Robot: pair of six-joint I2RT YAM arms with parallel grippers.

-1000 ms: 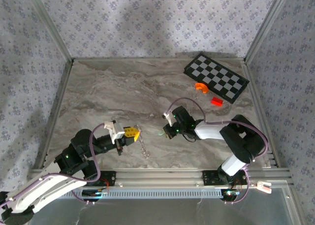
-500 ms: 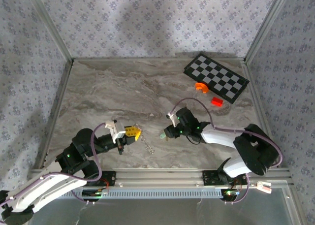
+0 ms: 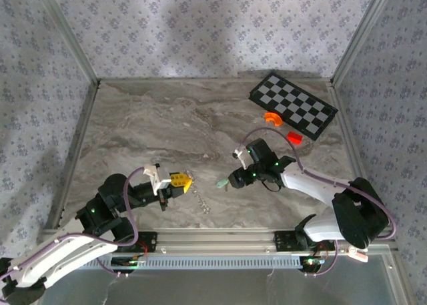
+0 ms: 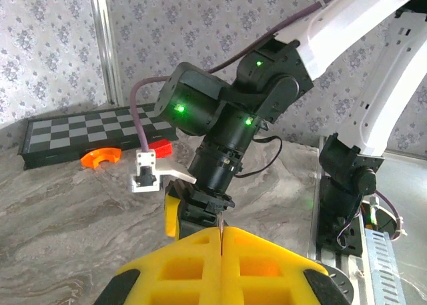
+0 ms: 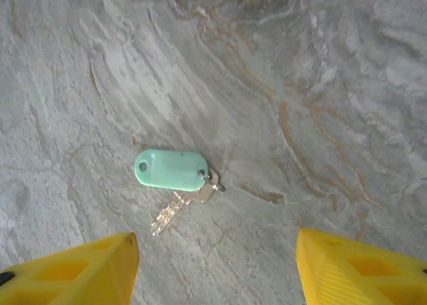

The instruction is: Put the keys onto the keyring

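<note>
My right fingers (image 5: 360, 265) have spread apart, leaving the key (image 5: 175, 210) and green tag (image 5: 170, 169) on the tabletop (image 5: 300, 85) between them. My left fingers (image 4: 267, 265) stay pinched on the keyring (image 3: 197, 195).

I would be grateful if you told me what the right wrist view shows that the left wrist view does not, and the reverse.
Right wrist view: a key joined to a mint-green tag, lying flat on the surface in front of the right tool, whose yellow fingers stand wide apart.
Left wrist view: the chessboard, the orange curved piece and a red block in front of it, the right arm, and the left tool, fingers pressed together.
Shared: the marble table.
</note>
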